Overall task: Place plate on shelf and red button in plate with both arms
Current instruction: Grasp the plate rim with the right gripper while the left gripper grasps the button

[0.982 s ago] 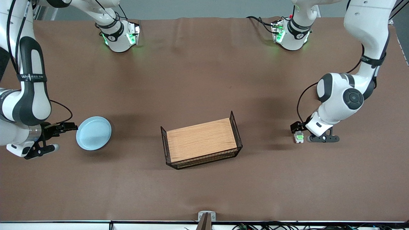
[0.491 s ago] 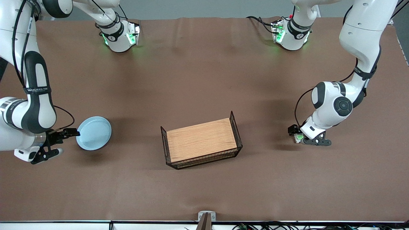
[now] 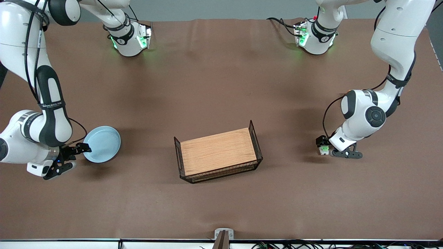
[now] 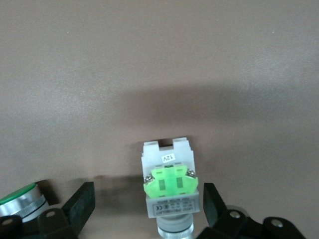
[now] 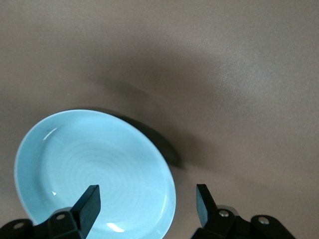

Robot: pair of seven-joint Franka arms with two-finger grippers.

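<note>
The pale blue plate (image 3: 102, 144) lies on the table toward the right arm's end. My right gripper (image 3: 82, 149) is open at the plate's edge. In the right wrist view the plate (image 5: 94, 167) has its rim between the two fingers of the right gripper (image 5: 146, 200), and neither finger touches it. The button unit with the green block (image 3: 324, 148) lies on the table toward the left arm's end. My left gripper (image 3: 324, 146) is open and low around it. In the left wrist view the button unit (image 4: 171, 191) lies between the spread fingers (image 4: 79, 204). Its red cap is hidden.
A black wire basket with a wooden top (image 3: 218, 152) stands in the middle of the table, between the plate and the button. A round silver piece with a green top (image 4: 17, 198) shows at the edge of the left wrist view.
My right gripper has come in lower to the plate's rim. My left gripper has shifted over the button and now straddles it. The plate and button have stayed put.
</note>
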